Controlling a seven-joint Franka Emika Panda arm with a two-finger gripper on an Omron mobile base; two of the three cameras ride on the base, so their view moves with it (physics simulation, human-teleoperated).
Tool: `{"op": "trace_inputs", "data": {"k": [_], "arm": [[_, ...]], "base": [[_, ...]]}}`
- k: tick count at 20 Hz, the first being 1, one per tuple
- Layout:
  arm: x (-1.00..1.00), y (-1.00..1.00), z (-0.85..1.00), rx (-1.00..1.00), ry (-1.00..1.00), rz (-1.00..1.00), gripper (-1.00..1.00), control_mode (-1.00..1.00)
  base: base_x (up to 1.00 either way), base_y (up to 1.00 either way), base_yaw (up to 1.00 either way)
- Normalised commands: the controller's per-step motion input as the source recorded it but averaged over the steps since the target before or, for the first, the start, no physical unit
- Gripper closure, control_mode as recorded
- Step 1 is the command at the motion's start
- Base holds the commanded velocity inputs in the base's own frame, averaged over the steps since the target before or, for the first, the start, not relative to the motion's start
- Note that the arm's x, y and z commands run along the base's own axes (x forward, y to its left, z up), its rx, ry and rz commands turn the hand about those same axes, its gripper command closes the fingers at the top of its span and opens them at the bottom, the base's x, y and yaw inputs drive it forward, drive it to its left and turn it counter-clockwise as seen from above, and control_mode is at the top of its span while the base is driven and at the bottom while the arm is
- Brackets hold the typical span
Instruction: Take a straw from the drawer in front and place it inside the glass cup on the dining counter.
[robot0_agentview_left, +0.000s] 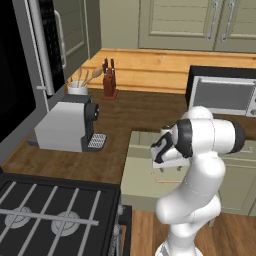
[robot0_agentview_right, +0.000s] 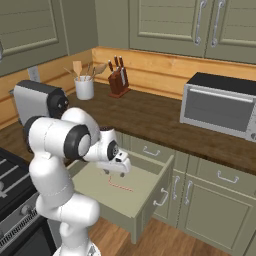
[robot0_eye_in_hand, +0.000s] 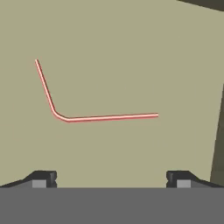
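Straw (robot0_eye_in_hand: 100, 117) lies flat on the floor of the open drawer (robot0_agentview_right: 150, 192), alone there, bent at an elbow with one short leg and one long. The gripper (robot0_eye_in_hand: 111, 179) hangs above it, fingers (robot0_eye_in_hand: 43, 178) wide apart and empty. To pick well, I would come straight down over the long leg (well away from the bend), so both fingers straddle it before closing. Count: one straw, one open drawer, one microwave (robot0_agentview_right: 220, 107) on the worktop (robot0_agentview_right: 150, 117).
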Motion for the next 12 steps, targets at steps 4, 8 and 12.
{"op": "trace_inputs", "data": {"k": [4,8,12], "arm": [[0.28,0.47,-0.06,0.06,0.10,0.26,-1.00,-1.00],[0.36,0.25,-0.29,0.02,0.06,0.15,-1.00,-1.00],[0.25,0.06,-0.48,0.00,0.00,0.06,-1.00,-1.00]], "base": [[0.00,0.00,0.00],[0.00,0.00,0.00],[0.00,0.00,0.00]]}}
